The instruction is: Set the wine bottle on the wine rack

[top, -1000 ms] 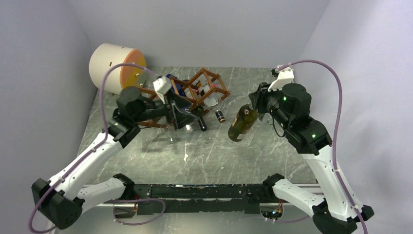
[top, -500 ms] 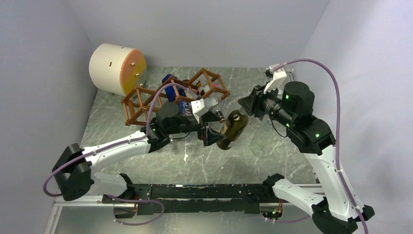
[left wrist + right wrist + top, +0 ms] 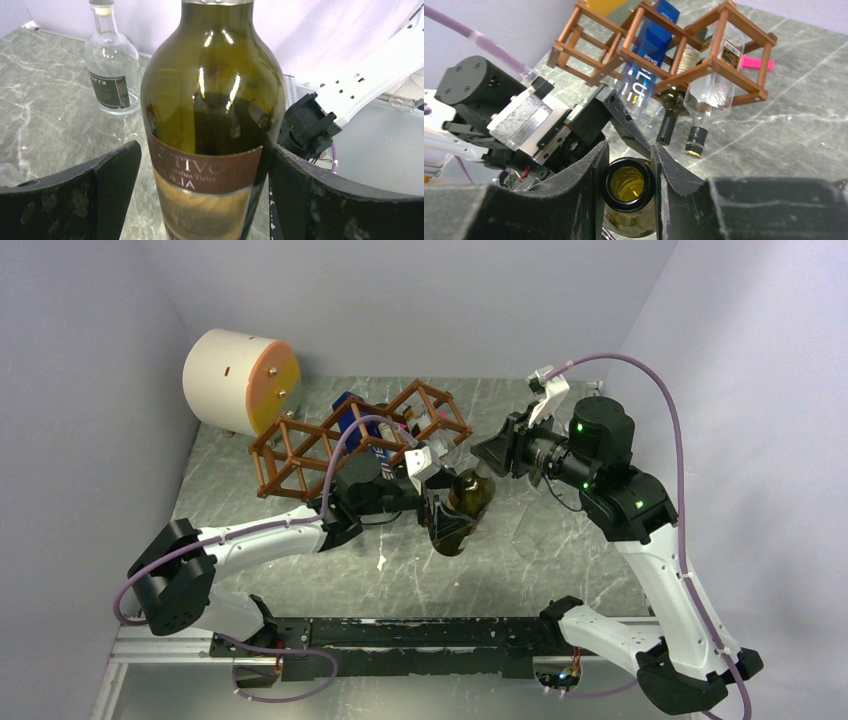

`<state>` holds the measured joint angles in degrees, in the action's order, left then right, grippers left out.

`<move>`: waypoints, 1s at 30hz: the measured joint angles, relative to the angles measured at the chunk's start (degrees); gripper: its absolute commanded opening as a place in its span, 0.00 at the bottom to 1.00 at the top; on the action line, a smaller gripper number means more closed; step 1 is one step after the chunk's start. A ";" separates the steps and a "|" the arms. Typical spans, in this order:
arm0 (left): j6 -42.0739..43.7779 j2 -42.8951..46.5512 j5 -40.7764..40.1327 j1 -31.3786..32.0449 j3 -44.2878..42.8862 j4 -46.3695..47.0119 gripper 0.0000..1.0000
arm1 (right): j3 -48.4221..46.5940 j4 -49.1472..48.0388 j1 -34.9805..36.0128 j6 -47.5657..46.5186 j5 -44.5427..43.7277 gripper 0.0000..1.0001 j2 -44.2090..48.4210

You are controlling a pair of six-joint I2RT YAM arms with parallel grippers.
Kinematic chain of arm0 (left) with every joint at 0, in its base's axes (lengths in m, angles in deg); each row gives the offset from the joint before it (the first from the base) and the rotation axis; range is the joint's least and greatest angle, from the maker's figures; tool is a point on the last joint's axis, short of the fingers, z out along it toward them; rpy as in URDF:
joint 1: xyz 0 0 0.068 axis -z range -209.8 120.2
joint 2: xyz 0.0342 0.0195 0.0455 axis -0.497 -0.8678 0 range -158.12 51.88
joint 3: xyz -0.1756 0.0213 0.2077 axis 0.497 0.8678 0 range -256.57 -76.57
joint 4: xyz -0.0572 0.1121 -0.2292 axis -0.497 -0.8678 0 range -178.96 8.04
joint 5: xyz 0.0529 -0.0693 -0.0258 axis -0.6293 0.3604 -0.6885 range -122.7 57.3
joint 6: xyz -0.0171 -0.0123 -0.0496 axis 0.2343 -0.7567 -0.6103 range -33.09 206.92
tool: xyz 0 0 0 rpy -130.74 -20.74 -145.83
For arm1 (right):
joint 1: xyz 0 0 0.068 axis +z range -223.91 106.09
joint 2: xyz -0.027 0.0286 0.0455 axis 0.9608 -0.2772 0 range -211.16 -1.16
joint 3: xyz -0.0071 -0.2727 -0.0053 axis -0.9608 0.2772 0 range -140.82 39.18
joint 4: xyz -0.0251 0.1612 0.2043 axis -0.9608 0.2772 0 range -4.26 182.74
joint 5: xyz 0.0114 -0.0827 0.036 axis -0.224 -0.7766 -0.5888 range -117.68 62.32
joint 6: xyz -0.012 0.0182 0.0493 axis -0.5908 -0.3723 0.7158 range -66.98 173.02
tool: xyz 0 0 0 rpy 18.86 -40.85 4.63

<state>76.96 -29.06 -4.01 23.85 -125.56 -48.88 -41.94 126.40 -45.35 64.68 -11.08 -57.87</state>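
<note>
The wine bottle [image 3: 458, 520], olive-green glass with a brown and yellow label, hangs tilted above the table's middle. My right gripper [image 3: 487, 455] is shut on its neck just below the open mouth [image 3: 628, 184]. My left gripper [image 3: 204, 150] is open and straddles the bottle's labelled body [image 3: 210, 100]; a gap shows at the left finger [image 3: 75, 200], while the right finger [image 3: 325, 200] lies close against the glass. The reddish-brown wine rack [image 3: 300, 450] lies at the back left, behind the left arm. In the right wrist view the rack [image 3: 704, 65] holds a blue bottle, a dark one and a clear one.
A cream-and-orange drum [image 3: 240, 380] lies in the back left corner beside the rack. A clear bottle with a green label [image 3: 110, 75] stands beyond the wine bottle in the left wrist view. Grey walls close in on three sides.
My left arm swung from the rack over to the wine bottle, and its jaws opened wider around the body. My right gripper carried the bottle leftward, still gripping the neck.
</note>
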 measured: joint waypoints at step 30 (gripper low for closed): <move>29.40 3.82 -0.57 0.13 -4.33 -11.80 0.07 | -0.79 -10.34 0.02 3.63 8.52 0.77 8.46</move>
<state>106.36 -25.24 -4.58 23.98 -129.89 -60.69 -42.73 116.06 -45.33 68.31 -2.55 -49.41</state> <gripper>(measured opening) 0.788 0.768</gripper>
